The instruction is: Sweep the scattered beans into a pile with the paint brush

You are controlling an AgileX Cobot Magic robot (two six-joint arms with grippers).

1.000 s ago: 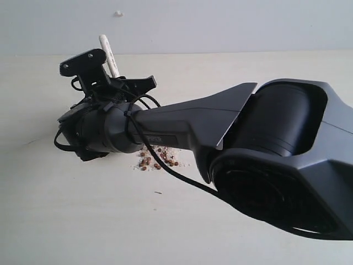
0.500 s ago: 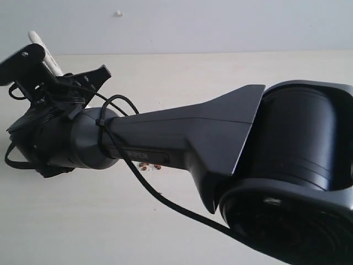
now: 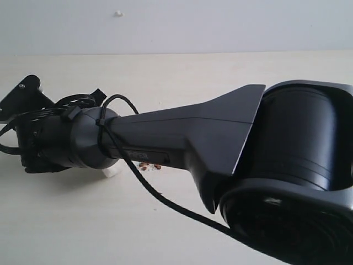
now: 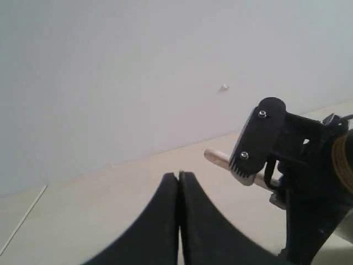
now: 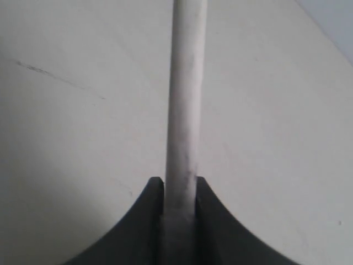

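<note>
My right gripper (image 5: 180,182) is shut on the paint brush (image 5: 185,105), whose pale handle runs straight out between the jaws above the table. In the exterior view the right arm reaches across to the far left, where the right gripper (image 3: 55,102) hangs low over the table. The handle is hidden there, and a small pale bit (image 3: 112,172), which seems to be the bristles, peeks out under the wrist. A few reddish-brown beans (image 3: 149,165) show below the forearm; the others are hidden. My left gripper (image 4: 179,178) is shut and empty. It faces the right gripper (image 4: 258,138) and the handle's end (image 4: 217,158).
The big dark right arm (image 3: 220,138) fills most of the exterior view, with a black cable (image 3: 160,199) looping under it. The pale table (image 3: 83,221) meets a white wall (image 3: 176,25) at the back. A faint scratch (image 5: 55,77) marks the tabletop.
The right gripper has swung left across the table and tilted down. The handle end that stuck up above it no longer shows. The arm now covers most of the beans.
</note>
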